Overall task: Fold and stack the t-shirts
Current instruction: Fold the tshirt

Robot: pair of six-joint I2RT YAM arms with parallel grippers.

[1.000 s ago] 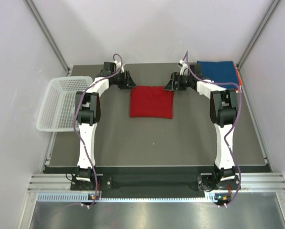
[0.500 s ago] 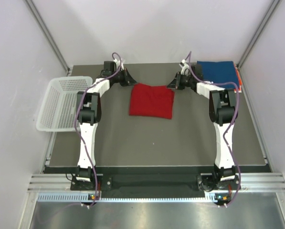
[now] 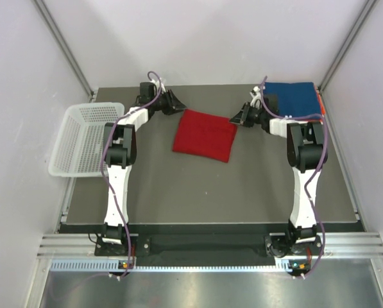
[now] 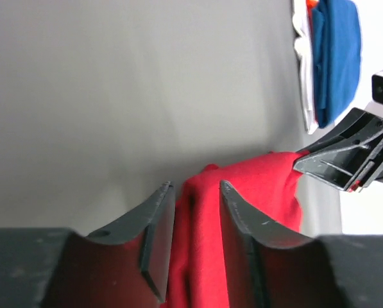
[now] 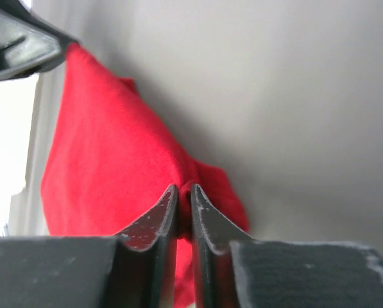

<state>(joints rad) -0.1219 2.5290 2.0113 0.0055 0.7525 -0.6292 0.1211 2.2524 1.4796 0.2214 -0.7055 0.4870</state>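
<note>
Pale walls point(image 3: 197, 38) are closing in a dark grey table mat point(image 3: 210, 192) on three sides. At my far left a white mesh plastic basket point(image 3: 82, 138) is hanging over the mat's edge, well apart from the work. Next, my left gripper point(image 3: 178, 107) is hovering at the far left corner of the bright red cloth t-shirt point(image 3: 205, 135), which is lying folded into a small rectangle in the far half of the mat. Its fingers are standing partly apart with a ridge of red cloth running up between them, and with a sliver of gap showing beside the cloth, I am judging it loose rather than pinched. A second ago this shirt was sitting square to the table edge; now it is lying skewed, its far right corner pulled rightward. My right gripper point(image 3: 236, 119) is doing that, fingers squeezed narrow on a fold of red at that corner, while the arm is shifting only slightly rightward; at the far right corner of the mat, a dark blue folded t-shirt point(image 3: 292, 96) is topping the pile. I am reading this as folding finished and the shirt just being adjusted in place. Underneath, the mat is looking smooth and matte, and a metal rail point(image 3: 210, 247) is running along its near edge.
</note>
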